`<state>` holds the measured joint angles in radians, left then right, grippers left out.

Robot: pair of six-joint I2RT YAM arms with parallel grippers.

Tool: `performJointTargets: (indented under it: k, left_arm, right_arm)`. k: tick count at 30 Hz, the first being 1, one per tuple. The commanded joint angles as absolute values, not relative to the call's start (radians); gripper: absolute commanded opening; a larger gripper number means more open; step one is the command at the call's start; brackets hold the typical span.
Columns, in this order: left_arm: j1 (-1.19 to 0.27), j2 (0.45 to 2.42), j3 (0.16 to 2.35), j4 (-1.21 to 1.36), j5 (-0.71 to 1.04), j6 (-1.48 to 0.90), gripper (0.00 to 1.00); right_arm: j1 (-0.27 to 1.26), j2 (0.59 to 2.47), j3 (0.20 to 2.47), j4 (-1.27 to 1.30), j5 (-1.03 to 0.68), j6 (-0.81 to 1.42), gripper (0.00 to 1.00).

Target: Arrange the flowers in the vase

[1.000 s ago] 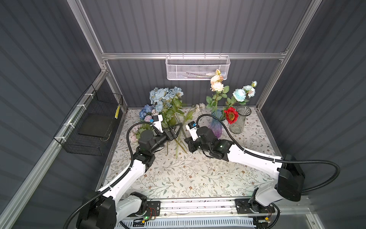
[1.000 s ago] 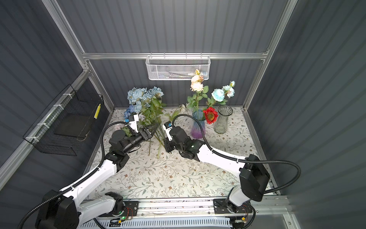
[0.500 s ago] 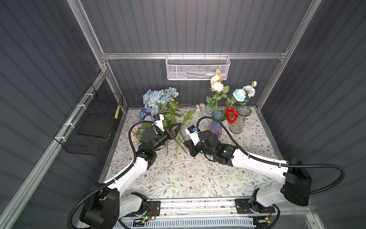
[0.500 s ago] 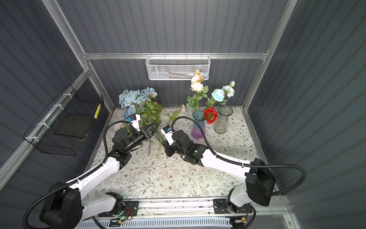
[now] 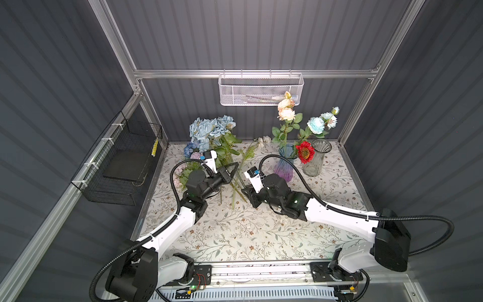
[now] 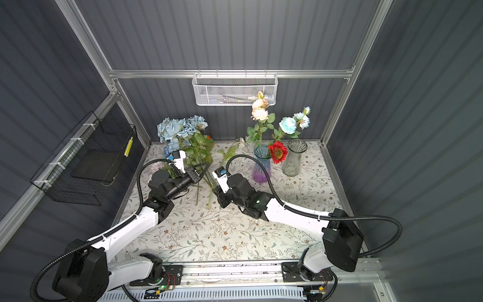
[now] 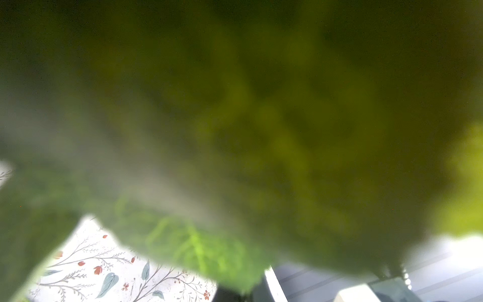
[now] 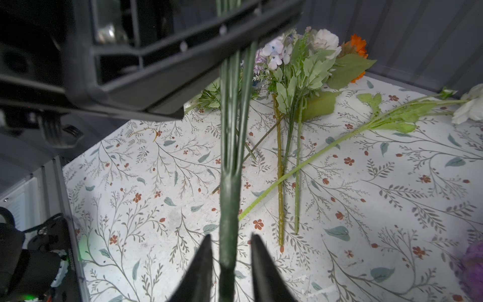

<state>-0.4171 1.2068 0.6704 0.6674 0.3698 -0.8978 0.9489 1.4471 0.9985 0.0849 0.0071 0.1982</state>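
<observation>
In both top views the left pincer [image 5: 232,170] is pressed together on the thin stems of the blue bunch [image 5: 211,128]. The bunch slants up over the back left of the surface [image 5: 235,235] with its heads toward the wall. It is well apart from the tinted vase [image 5: 286,166] at the back right, which already holds peach, pale blue and red heads; a clear vase [image 5: 315,159] stands just beside that one. The right pincer [image 5: 245,194] sits at the bunch's lower end. The bunch looks top-heavy, so with only one grip on it the heads may swing down and twist the stems out of line. The right arm's cable [image 5: 274,155] loops close in front of the tinted vase, and a wide swing could catch it and tip the vase. In the left wrist view blurred leaves [image 7: 235,117] fill nearly everything and the pincer cannot be seen, so that arm would be carrying without sight of the vase mouth. In the right wrist view the fingers [image 8: 202,264] stand spread either side of the thick stem [image 8: 228,209], with a gap on each side, holding nothing. Above them the left pincer clamps where the stem splits into thin wires. If that grip slips on the wires, the bunch drops onto the loose flowers [image 8: 287,170] lying beneath, and a low pass could sweep these across the surface. The thick stem may also jam in a mouth already crowded.
</observation>
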Motion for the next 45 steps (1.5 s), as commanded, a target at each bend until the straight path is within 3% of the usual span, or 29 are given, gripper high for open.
performJointTargets:
  k: [1,3,12,16,22,36,45]
  left_arm:
    - [-0.428,1.201,0.669,0.687,0.306,-0.853,0.0]
    - [-0.435,1.205,0.659,0.683,0.275,-0.839,0.0]
    - [-0.455,1.236,0.641,0.675,0.262,-0.824,0.0]
    - [-0.463,1.246,0.639,0.672,0.263,-0.824,0.0]
    - [-0.478,1.278,0.662,0.675,0.267,-0.818,0.0]
    - [-0.528,1.433,0.888,0.805,0.273,-0.767,0.0]
    - [-0.567,1.643,1.2,0.921,0.297,-0.686,0.0]
  right_arm:
    - [0.934,1.393,0.957,0.114,0.02,0.209,0.64]
    - [0.906,1.357,0.916,0.115,0.029,0.22,0.74]
    - [0.655,1.135,0.667,0.106,0.145,0.253,0.99]
    - [0.54,1.026,0.592,0.136,0.194,0.205,0.99]
    - [0.377,0.987,0.538,0.292,0.08,0.19,0.99]
    - [0.203,1.219,0.666,0.672,-0.206,0.294,0.97]
    - [0.181,1.357,0.737,0.824,-0.152,0.365,0.87]
